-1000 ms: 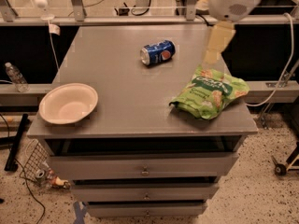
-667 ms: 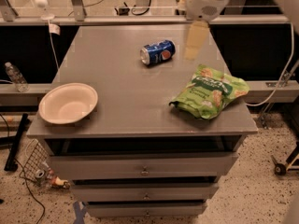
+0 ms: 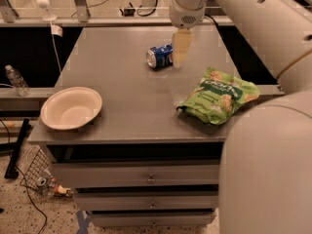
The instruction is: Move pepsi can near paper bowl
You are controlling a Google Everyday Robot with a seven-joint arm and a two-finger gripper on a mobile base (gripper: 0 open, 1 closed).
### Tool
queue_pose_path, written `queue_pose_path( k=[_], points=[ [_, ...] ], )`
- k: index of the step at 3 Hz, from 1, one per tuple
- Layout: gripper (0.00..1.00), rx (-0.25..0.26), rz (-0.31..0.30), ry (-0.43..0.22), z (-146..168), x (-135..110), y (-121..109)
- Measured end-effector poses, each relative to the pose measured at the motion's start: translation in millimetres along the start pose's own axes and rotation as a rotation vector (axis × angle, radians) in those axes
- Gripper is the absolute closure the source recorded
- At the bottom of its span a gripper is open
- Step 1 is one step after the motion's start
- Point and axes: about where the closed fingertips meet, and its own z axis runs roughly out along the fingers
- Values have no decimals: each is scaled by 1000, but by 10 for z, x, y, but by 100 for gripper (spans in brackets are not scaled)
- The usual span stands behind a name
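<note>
The pepsi can lies on its side at the back middle of the grey table, its silver end facing left. The paper bowl sits at the table's front left corner, far from the can. My gripper hangs from the arm at the top of the camera view, still above the can's right end and covering part of it. The can rests on the table.
A green snack bag lies at the table's right side. My arm's large white body fills the right foreground. Drawers front the table. A water bottle stands off to the left.
My gripper has moved left and down from above the snack bag to above the right end of the can. The can, bowl and bag have not moved.
</note>
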Motion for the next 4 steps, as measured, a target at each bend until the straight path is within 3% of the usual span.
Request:
queue_pose_path(
  k=[1, 3, 4],
  points=[
    [0, -41, 12, 43, 397, 4, -158],
    [3, -114, 1, 59, 812, -109, -222],
    [26, -139, -2, 39, 902, -168, -205]
  ],
)
